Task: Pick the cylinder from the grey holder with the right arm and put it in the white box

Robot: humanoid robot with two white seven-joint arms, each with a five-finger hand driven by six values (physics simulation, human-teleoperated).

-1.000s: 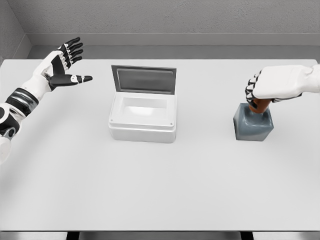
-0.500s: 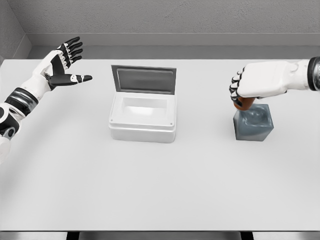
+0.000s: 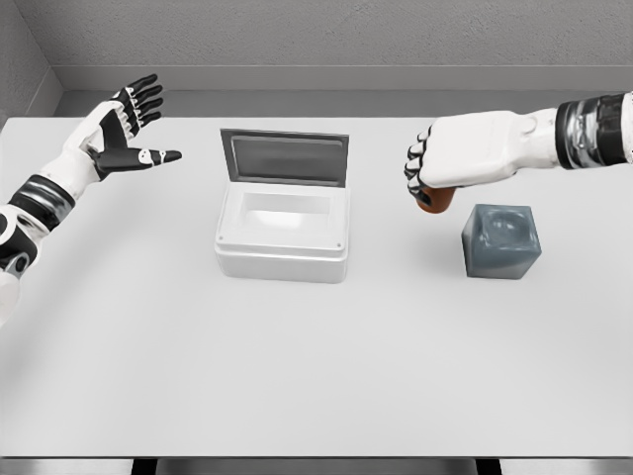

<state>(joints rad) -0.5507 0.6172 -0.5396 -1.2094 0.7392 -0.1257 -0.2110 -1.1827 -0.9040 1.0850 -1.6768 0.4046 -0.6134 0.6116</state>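
My right hand [image 3: 435, 176] is shut on the orange-brown cylinder [image 3: 433, 202], whose lower end sticks out below the fist. It hovers above the table between the white box [image 3: 283, 236] and the grey holder [image 3: 501, 240]. The holder stands to the hand's lower right with its round socket showing on top and nothing in it. The white box has its lid [image 3: 286, 158] raised at the back, and its hollow is open. My left hand [image 3: 127, 129] is open, raised at the far left.
The white table [image 3: 316, 366] stretches wide in front of the box and holder. A grey wall runs along its far edge.
The right hand has lifted the cylinder out of the grey holder and carried it left toward the white box. The left arm has not moved.
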